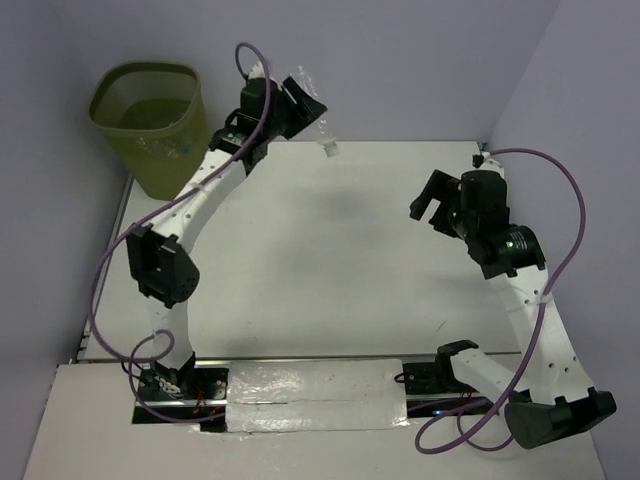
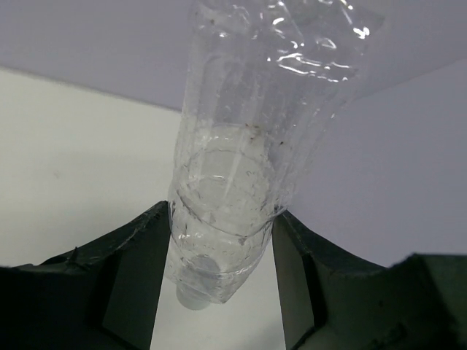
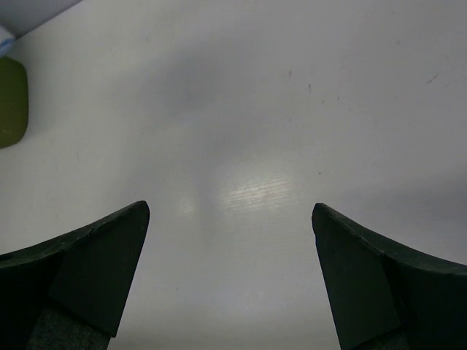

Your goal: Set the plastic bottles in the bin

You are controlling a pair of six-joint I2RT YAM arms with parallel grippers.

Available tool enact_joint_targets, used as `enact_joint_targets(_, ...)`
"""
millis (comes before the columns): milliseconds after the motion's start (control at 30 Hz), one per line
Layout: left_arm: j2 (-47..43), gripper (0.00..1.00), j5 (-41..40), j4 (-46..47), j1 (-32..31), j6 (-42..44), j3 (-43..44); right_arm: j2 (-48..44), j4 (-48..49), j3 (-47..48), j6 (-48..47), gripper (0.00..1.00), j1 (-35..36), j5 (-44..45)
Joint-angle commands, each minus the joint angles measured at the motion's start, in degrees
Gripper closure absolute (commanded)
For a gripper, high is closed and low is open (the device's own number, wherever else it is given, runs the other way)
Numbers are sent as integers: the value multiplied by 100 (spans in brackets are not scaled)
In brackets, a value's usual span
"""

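The left jaws are closed part-way around a clear plastic bottle (image 1: 318, 120), pinching its crinkly body. It hangs in the air with the capped end pointing down. In the top view the bottle is over the far middle part of the table (image 1: 330, 260), to the right of the bin (image 1: 196, 100) and not yet above its opening. The bin stands on the table's far left corner.

The main risk is letting go too early. The bottle would then land on the table beside the bin. The thin wall (image 2: 233, 182) may also buckle or slide between the pads, since the hold looks light. A low swing to the left could knock the hanging end against the bin's rim and tip the bottle out of the grasp.

The right jaws stand wide apart and empty over bare table at the right, well clear of the carry.
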Motion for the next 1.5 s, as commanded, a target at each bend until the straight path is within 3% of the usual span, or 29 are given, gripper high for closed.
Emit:
enact_joint_targets(0,-887,54,-251,-679,137,1989,388,-169,106,8,203,0,-43,317)
enact_joint_targets(133,-1601,49,-1260,-820,224,3639,317,-82,168,139,186,0,-34,256)
enact_joint_targets(233,-1927,50,-1860,-1154,592,4258,536,-11,185,218,142,0,-34,238)
enact_joint_targets(467,-2684,53,-1255,-1128,2551,3838,202,95,291,166,265,0,-26,28)
enact_joint_targets(767,-1446,47,-376,-1621,3757,3100,1160,33,273,60,335,0,-26,-69)
enact_joint_targets(933,-1076,44,-305,-1314,3924,2950,934,-37,299,-45,396,0,-26,-122)
enact_joint_targets(1000,-1040,39,-252,-1059,3951,2906,766,-37,308,-89,414,0,-26,-148)
enact_joint_targets(1033,-979,34,-226,-1023,3951,2906,704,-46,308,-107,423,0,-26,-157)
enact_joint_targets(1100,-865,8,-295,-1145,3951,2889,739,-46,300,-116,432,0,-26,-157)
enact_joint_targets(1133,-847,1,-357,-1189,3951,2871,756,-55,299,-133,432,0,-26,-157)
enact_joint_targets(1300,-1013,1,-375,-1163,3951,2923,712,-46,282,-116,397,0,-26,-122)
enact_joint_targets(1467,-1084,1,-191,-1488,3942,3020,1406,-46,308,-116,405,0,-25,-122)
